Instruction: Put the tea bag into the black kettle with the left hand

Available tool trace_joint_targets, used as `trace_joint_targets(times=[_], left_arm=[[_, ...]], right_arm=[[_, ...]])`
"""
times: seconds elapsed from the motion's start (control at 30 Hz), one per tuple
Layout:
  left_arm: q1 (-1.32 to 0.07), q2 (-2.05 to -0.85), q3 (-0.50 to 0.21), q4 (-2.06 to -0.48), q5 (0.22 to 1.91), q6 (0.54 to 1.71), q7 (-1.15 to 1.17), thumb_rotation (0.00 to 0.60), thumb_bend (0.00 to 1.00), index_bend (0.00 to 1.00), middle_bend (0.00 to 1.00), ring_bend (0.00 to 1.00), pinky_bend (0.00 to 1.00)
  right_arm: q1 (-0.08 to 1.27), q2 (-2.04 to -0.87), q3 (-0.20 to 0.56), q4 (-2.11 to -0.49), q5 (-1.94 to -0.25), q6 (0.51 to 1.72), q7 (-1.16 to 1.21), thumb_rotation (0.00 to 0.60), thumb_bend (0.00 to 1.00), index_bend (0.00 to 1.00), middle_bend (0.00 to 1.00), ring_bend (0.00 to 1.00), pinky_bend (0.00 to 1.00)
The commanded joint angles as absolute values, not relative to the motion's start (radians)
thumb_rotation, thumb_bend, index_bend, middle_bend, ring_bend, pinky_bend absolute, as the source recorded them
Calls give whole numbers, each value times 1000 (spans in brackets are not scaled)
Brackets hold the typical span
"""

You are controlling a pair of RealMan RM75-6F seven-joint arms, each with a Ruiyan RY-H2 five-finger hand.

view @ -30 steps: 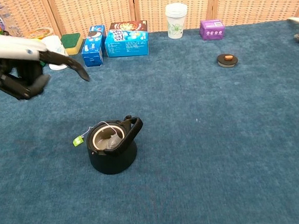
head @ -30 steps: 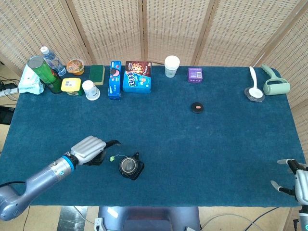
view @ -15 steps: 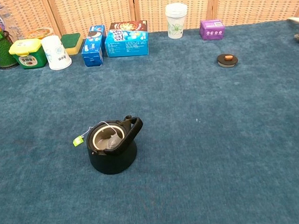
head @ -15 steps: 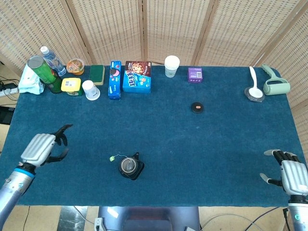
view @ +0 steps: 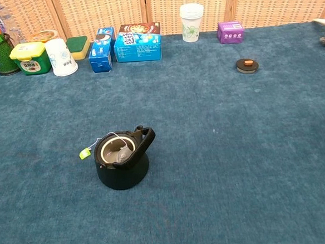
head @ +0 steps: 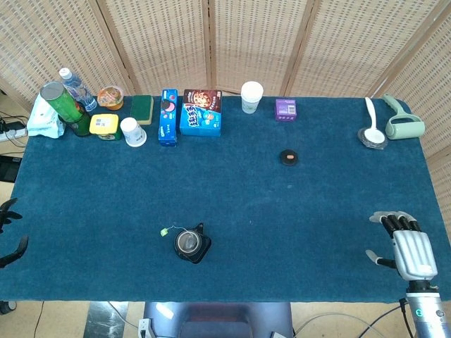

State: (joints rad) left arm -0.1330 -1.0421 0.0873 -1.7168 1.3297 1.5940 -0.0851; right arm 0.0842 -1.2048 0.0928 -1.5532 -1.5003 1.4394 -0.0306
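Note:
The black kettle (head: 191,244) (view: 122,159) stands lidless near the table's front, left of centre. The tea bag (view: 122,154) lies inside it, and its string runs over the rim to a green tag (view: 85,153) (head: 163,230) hanging outside on the left. Only the dark fingertips (head: 8,207) of my left hand (head: 12,229) show at the head view's left edge, spread apart and holding nothing, far from the kettle. My right hand (head: 406,246) hovers at the front right corner with fingers extended and nothing in it. Neither hand shows in the chest view.
The kettle's small round lid (head: 288,157) (view: 247,65) lies right of centre. Along the back edge stand blue boxes (head: 201,113), a paper cup (head: 251,96), a purple box (head: 285,108), a yellow tub (head: 103,125), bottles (head: 65,102), and a white-handled scrubbing brush at the far right.
My left hand has drawn away from the kettle to the left edge, leaving the tea bag inside. My right hand has risen further into view at the front right.

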Motion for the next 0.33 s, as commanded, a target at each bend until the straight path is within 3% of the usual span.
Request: trace_joint_targets(times=[0.03, 0.33], left_arm=[[-114, -1048, 79, -1709, 1351, 1603, -100, 600, 438, 97, 329, 328, 384], [-97, -1042, 56, -1739, 1372, 1574, -93, 600, 439, 96, 329, 328, 384]], right_arm=[[88, -1201, 94, -1561, -1500, 1440, -39, 600, 167, 303, 279, 230, 166], [90, -1192, 87, -1569, -1514, 1456, -33, 600, 168, 303, 279, 231, 165]])
